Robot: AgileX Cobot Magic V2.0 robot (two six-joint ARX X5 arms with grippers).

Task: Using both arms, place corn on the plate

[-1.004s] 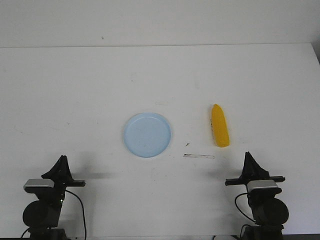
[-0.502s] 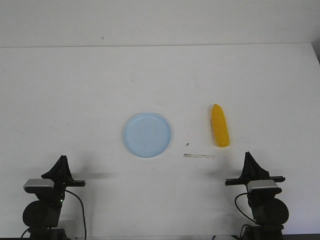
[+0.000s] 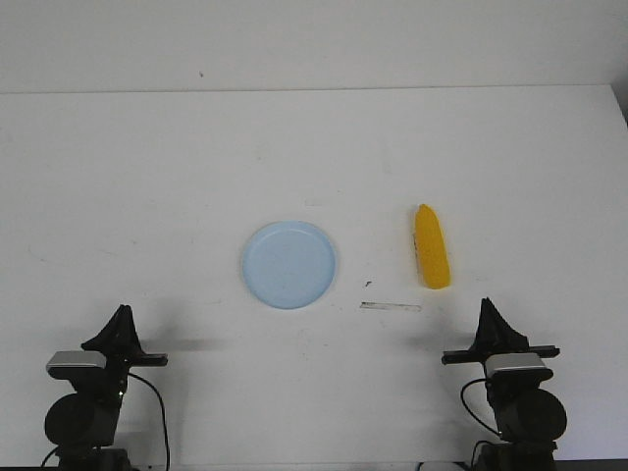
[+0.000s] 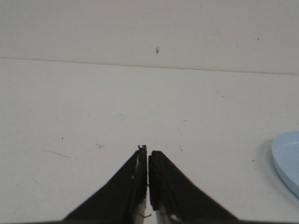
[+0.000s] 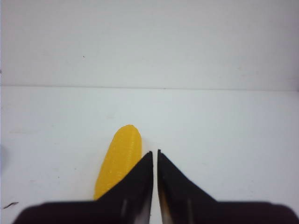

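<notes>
In the front view the pale blue plate [image 3: 288, 264] lies flat near the middle of the white desk [image 3: 147, 177] and holds nothing. The corn [image 3: 431, 260] lies on the desk to the right of the plate, well apart from it, lengthwise from near to far with its pointed end toward the far side. A thin pale strip [image 3: 391, 306] and a small dark speck [image 3: 368, 284] lie on the desk between plate and corn, on the near side. The left claw [image 3: 120, 322] stands at the near left and the right claw [image 3: 490, 316] at the near right, each above its round black base; the right claw is just near of the corn's blunt end, apart from it. Wide bare desk stretches left of the plate and beyond both things to the far edge, where a pale wall rises.

In the left wrist view the left claw [image 4: 148, 156] has its two dark fingers [image 4: 126, 186] almost together, only a thin slit between them, gripping nothing. The plate's rim [image 4: 287, 161] shows at the right edge of this view; the rest is bare desk up to the far edge.

In the right wrist view the right claw [image 5: 155, 156] is likewise nearly closed and grips nothing. The corn [image 5: 119, 156] lies just beyond and to the left of the fingertips, its near end hidden behind the left finger [image 5: 131, 189]. Bare desk lies to the right and beyond.
</notes>
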